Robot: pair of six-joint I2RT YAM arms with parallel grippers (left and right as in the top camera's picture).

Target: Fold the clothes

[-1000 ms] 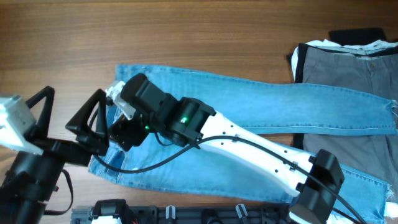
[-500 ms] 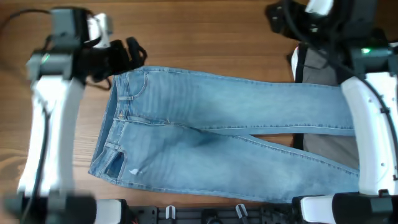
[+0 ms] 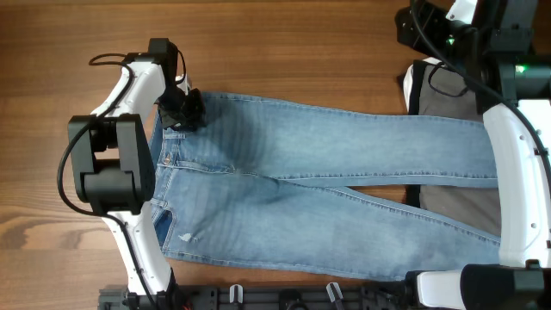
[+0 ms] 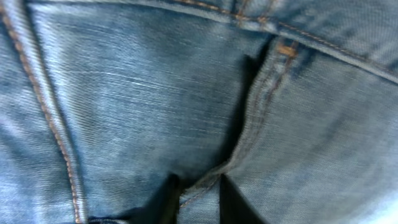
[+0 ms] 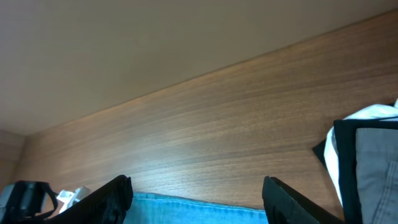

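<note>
The clothes are light blue jeans (image 3: 327, 172) lying full length on the wooden table, waistband to the left and legs running right. A small white worn spot (image 3: 185, 238) shows near the front left. My left gripper (image 3: 183, 110) sits on the far corner of the waistband. In the left wrist view it (image 4: 199, 198) is shut on a raised fold of denim along a stitched seam (image 4: 261, 118). My right gripper (image 3: 411, 33) hovers at the far right above the table. In the right wrist view it (image 5: 196, 202) is open and holds nothing, the jeans' far edge (image 5: 193, 213) below it.
A pile of grey trousers (image 3: 448, 86) with white and black cloth lies at the far right, partly under the jeans' legs, and shows as grey cloth (image 5: 373, 168) in the right wrist view. Bare wood table (image 3: 284, 43) runs along the far side. A black rack (image 3: 284, 297) lines the front edge.
The left gripper has come down on the waistband's far corner and closed on the denim. The right arm has withdrawn from the waistband to the far right.
</note>
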